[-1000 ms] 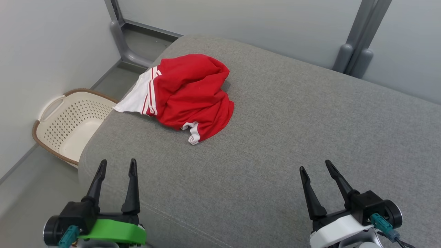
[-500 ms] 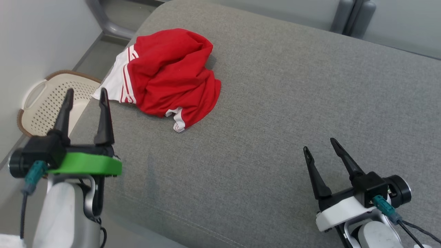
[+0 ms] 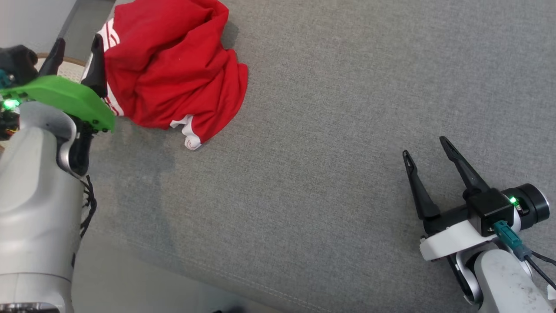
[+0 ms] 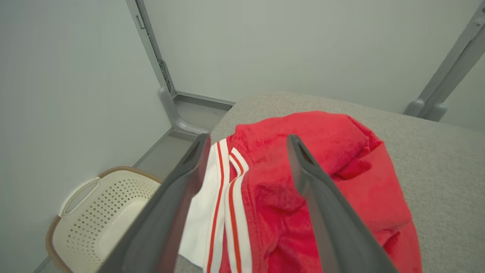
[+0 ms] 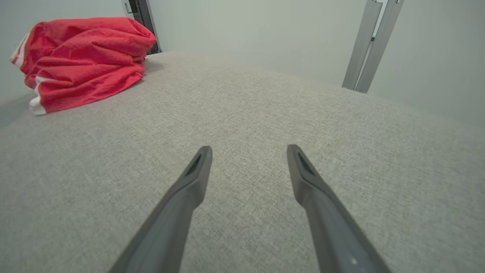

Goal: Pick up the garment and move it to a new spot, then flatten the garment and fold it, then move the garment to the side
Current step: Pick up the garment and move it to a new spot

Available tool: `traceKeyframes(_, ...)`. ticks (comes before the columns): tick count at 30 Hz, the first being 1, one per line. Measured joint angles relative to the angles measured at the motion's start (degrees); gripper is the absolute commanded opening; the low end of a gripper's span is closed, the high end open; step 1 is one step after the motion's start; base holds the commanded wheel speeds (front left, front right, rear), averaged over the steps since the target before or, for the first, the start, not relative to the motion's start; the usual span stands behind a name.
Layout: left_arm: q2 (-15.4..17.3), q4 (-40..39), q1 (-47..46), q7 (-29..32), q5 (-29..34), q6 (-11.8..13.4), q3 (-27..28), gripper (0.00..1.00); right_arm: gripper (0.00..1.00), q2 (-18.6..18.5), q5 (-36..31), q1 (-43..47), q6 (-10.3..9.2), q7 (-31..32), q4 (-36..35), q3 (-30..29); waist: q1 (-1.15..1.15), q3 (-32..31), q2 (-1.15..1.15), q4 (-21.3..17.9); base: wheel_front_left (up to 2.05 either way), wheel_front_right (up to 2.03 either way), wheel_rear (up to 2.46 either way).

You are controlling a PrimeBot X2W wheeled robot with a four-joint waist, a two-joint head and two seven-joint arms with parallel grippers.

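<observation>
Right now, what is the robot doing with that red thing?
The robot seems about to pick it up. Its left gripper, open, is poised at the white striped edge of the crumpled red garment, which lies on the grey cushion and is not gripped yet. The right gripper is open too, well apart over bare cushion. A white basket sits on the floor beside the cushion.
</observation>
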Motion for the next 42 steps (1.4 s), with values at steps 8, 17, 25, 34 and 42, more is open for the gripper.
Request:
traceKeyframes(8, 2.32, 7.98, -9.84, 9.92, -11.77, 0.0, -3.56, 1.0, 1.0, -1.09, -0.26, -1.08, 0.04, -0.18, -1.64, -0.92, -0.01, 5.7, 0.0, -1.53, 0.0, 0.0, 0.0)
traceKeyframes(17, 3.45, 15.19, -10.76, 11.46, -16.73, -0.01, -7.99, 1.0, 1.0, -1.45, -0.31, -3.21, 0.09, -0.26, -3.03, -0.49, -0.01, 8.65, 0.0, -3.58, 0.0, 0.0, 0.0)
traceKeyframes(25, 3.15, 18.22, -10.48, 9.39, -19.23, 0.0, -10.79, 0.0, 1.0, -1.31, -0.51, -3.51, 0.1, -0.43, -3.56, -0.57, -0.01, 9.4, 0.0, -4.38, 0.0, 0.0, 0.0)
traceKeyframes(34, 6.41, 13.76, -9.14, -3.63, -21.11, -0.01, -14.05, 0.0, 1.0, -0.43, -0.44, -3.43, 0.04, -0.25, -2.13, -1.04, -0.01, 7.11, 0.0, -4.65, 0.0, 0.0, 0.0)
traceKeyframes(42, 10.56, 4.68, -9.45, -9.14, -21.61, -0.01, -17.42, 0.0, 1.0, 2.23, 0.59, -2.81, 0.04, -0.13, -0.15, -0.13, -0.01, 2.3, 0.0, -5.22, 0.0, 0.0, 0.0)
